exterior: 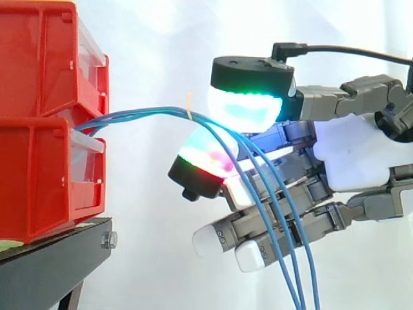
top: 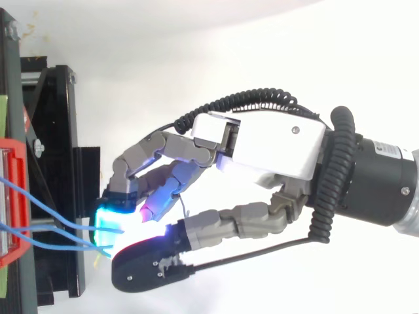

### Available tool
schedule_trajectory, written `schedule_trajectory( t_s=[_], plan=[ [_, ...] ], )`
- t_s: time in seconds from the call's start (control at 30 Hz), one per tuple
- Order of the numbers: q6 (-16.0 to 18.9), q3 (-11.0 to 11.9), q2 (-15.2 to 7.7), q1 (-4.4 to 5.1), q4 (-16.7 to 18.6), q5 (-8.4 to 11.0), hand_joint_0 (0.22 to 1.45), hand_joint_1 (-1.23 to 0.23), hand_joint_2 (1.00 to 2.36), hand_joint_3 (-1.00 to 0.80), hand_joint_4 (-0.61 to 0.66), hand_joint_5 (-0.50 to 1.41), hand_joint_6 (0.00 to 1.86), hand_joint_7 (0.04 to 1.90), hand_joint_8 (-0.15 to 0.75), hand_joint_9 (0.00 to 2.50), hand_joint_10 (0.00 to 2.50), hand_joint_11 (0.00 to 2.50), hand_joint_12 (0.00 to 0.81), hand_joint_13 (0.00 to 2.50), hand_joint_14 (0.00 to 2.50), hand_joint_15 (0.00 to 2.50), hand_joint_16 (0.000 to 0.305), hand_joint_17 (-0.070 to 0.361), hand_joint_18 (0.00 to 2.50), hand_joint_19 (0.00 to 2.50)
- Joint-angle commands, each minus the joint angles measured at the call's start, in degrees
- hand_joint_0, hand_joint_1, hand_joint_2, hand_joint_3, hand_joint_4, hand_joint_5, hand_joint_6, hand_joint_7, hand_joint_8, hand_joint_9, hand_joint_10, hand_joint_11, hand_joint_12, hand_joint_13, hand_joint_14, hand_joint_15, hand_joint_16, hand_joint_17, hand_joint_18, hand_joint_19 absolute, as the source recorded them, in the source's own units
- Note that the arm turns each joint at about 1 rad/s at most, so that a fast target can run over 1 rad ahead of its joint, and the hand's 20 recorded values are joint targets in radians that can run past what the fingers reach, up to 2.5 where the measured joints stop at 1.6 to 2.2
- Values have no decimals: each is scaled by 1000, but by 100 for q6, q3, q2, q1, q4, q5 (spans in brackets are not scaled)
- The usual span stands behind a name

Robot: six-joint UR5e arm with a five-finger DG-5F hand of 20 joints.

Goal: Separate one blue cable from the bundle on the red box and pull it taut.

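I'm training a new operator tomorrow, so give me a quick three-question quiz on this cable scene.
1. True or false: the blue cables run taut and straight out from the red bins.
2. What ties the cables together near the bins? A) a pale tie B) black tape C) a metal clip
3. Fill in: the bins sit on a ___ stand.
Key: 1 false, they sag down past the hand; 2 A; 3 black.

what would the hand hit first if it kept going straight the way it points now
The blue cables, which run across the hand. Beyond them stands the lower red bin, and the top view suggests the hand lines up with it, though depth is unclear.
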Motion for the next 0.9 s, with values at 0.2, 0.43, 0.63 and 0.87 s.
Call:
schedule_trajectory(
  t_s=[0.2,0.43,0.63,0.87],
  plan=[
    [0,43,0,0,-9,-13,701,-860,1007,-411,-41,-152,937,860,209,982,19,523,284,630,12,258,35,79,607,408],
    [0,43,0,0,-150,-48,718,-858,1000,-500,-57,-150,942,849,201,1004,16,536,277,643,11,249,35,78,629,415],
    [0,43,0,0,-176,-57,704,-836,1001,-487,-93,-139,940,880,200,1011,18,525,273,630,10,235,35,78,624,413],
    [0,43,0,0,-176,-57,576,-736,1000,-500,17,-118,926,894,191,1047,18,513,268,645,11,245,34,77,633,436]
  ],
)
